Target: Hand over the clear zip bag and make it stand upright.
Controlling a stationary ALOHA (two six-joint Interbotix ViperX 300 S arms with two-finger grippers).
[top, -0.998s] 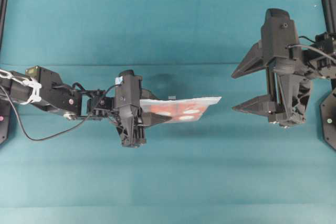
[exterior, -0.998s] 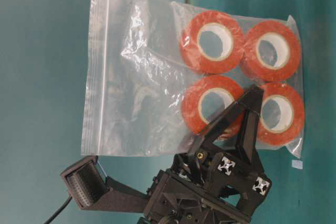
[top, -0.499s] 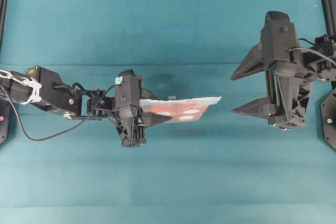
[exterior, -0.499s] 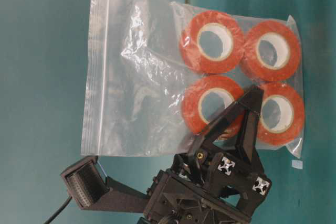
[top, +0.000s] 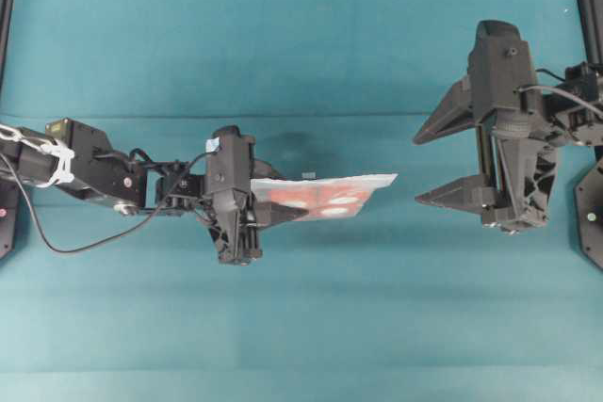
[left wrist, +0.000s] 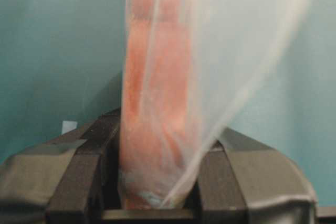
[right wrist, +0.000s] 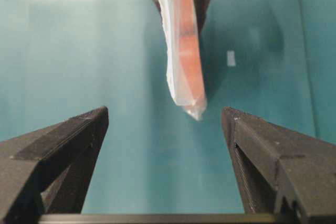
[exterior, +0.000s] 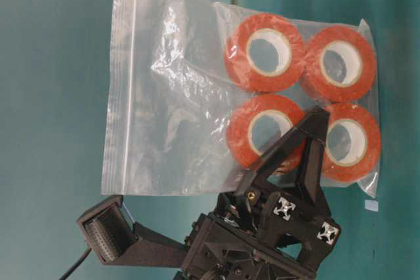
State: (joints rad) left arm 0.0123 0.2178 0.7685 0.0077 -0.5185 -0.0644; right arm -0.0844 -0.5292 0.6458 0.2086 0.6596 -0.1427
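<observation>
Fingers of my left gripper (top: 247, 206) pinch the bag (top: 325, 197) aloft, mid-table; my right gripper (top: 435, 162) gapes nearby. Slick film could slip or crumple if I close off-centre.

Overhead looks straight down; table-level close, sideways; wrist views face each other, sharing bag (right wrist: 184, 40).

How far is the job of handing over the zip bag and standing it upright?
Done: the left gripper has lifted the clear zip bag off the table, clamped at its tape-roll end. In hand: the right gripper waits open, apart from the bag's free edge. Left: the right grasp, the left release, and standing the bag upright.
</observation>
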